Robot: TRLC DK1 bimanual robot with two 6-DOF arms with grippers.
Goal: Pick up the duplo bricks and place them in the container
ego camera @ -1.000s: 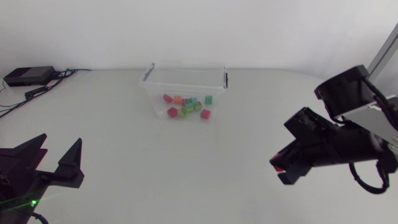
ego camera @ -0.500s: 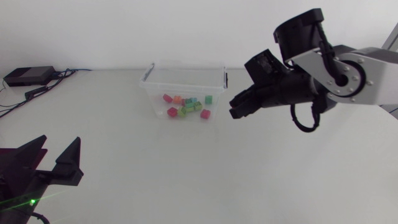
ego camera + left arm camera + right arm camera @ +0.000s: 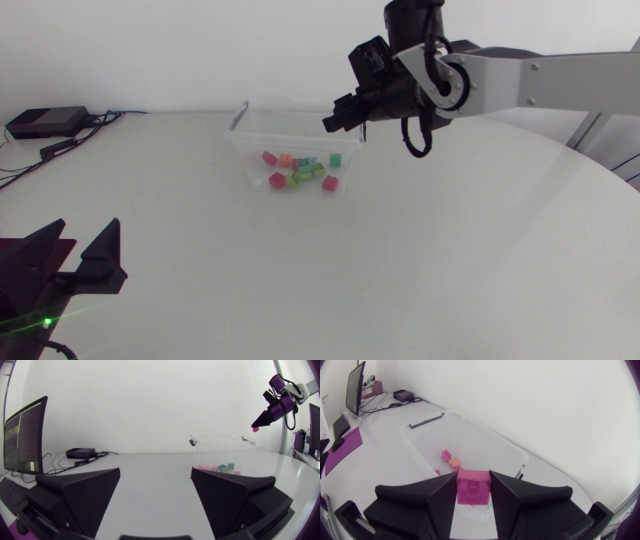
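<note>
Clamping a pink brick [image 3: 473, 488], the right gripper [image 3: 334, 121] hovers over the container's [image 3: 422, 421] right rim, its open interior just ahead.

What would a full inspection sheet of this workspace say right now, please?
Surface: white table.
Job's things: clear container toward the far edge, with a heap of coloured bricks inside; one pink brick is held above it.
Clutter: black box at the far left corner.
Grippers: right gripper is shut on the pink brick, above the container; left gripper is open at the near left and holds nothing.
Cables: black cables beside the black box.
Surroundings: monitor, keyboard and magenta mat at the left.
</note>
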